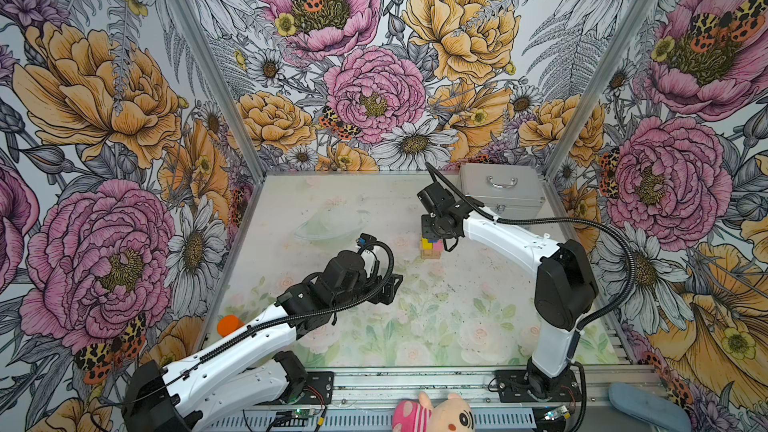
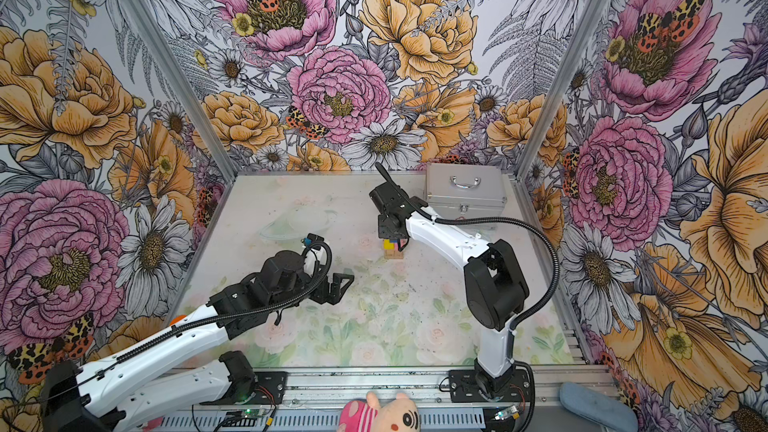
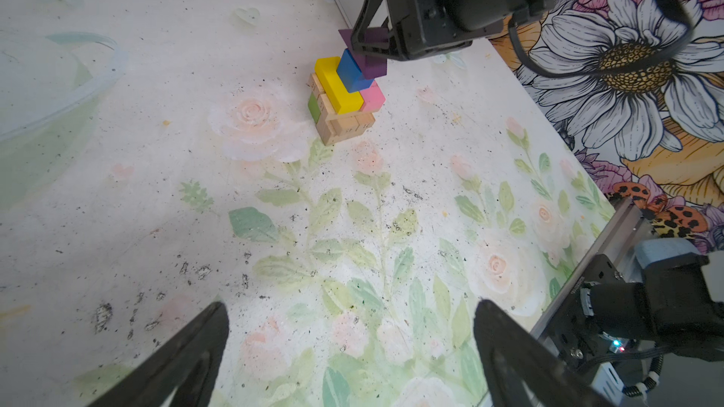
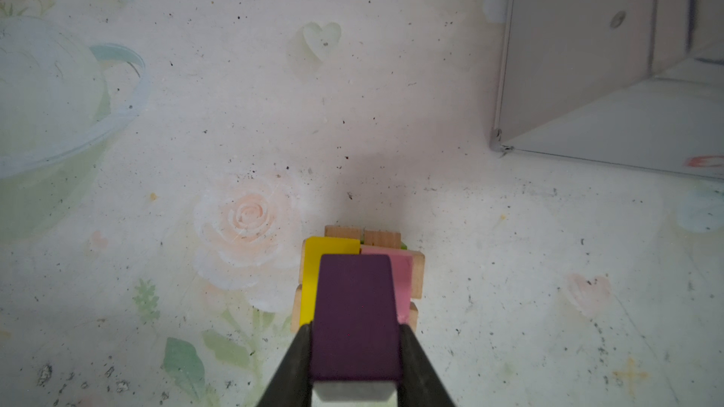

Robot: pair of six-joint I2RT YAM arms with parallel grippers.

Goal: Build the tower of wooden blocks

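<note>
One purple block [image 4: 354, 319] pinched in right fingers [image 4: 295, 370] over one tower [image 3: 341, 111]; left fingers [image 3: 207, 326] spread.

1. Back right corner: a silver case [image 1: 500, 191] sits on the desk [image 1: 415, 326], handle up, latch facing front.
2. Over at the desk's left edge, an orange cap [image 1: 229, 324] peeks out, half hidden.
3. Down front, off the desk, there's a pink plush toy [image 1: 436, 413], and well to its right a blue-grey pad [image 1: 648, 409].
4. Big floral wallpaper [image 1: 353, 76] covers all three walls.
</note>
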